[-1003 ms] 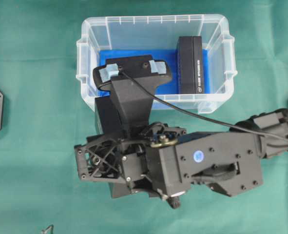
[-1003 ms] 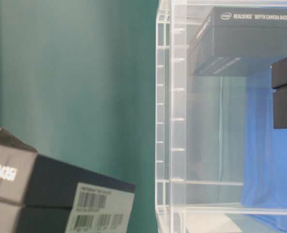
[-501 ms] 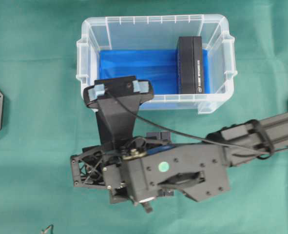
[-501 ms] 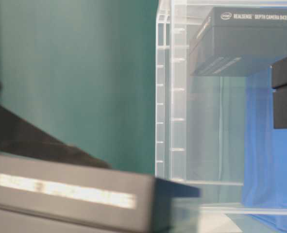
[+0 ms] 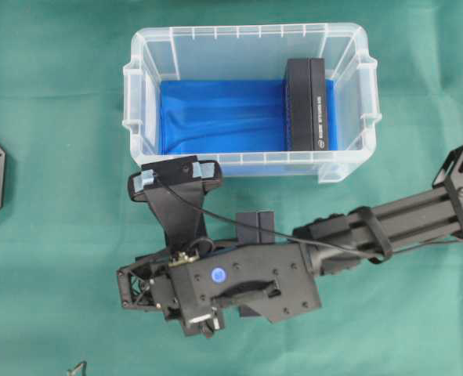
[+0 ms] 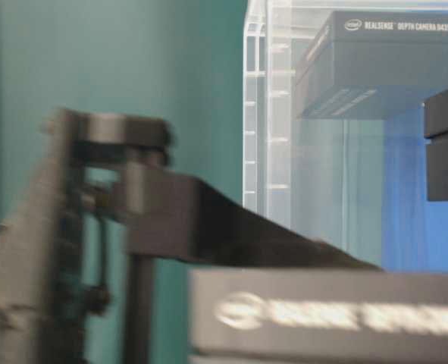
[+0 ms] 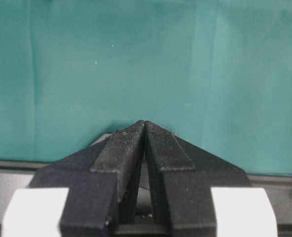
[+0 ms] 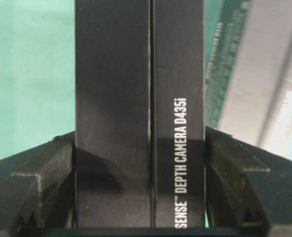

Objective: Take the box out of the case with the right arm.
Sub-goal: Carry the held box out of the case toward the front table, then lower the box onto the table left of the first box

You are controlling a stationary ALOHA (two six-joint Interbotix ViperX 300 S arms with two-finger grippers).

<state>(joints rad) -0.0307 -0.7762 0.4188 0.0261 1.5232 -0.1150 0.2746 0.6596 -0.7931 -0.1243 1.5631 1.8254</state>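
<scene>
Black box [image 8: 138,123] clamped in right gripper [image 8: 140,197], outside the clear blue-floored case [image 5: 145,94].

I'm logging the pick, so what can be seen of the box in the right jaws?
The held box is slim, black and matte like cardboard, with a seam down its face and white lettering reading "DEPTH CAMERA D435i". The right gripper clamps it from both sides. Overhead, only an end shows beneath the arm, outside the case, over the green cloth. Whether it touches the cloth cannot be told.
</scene>
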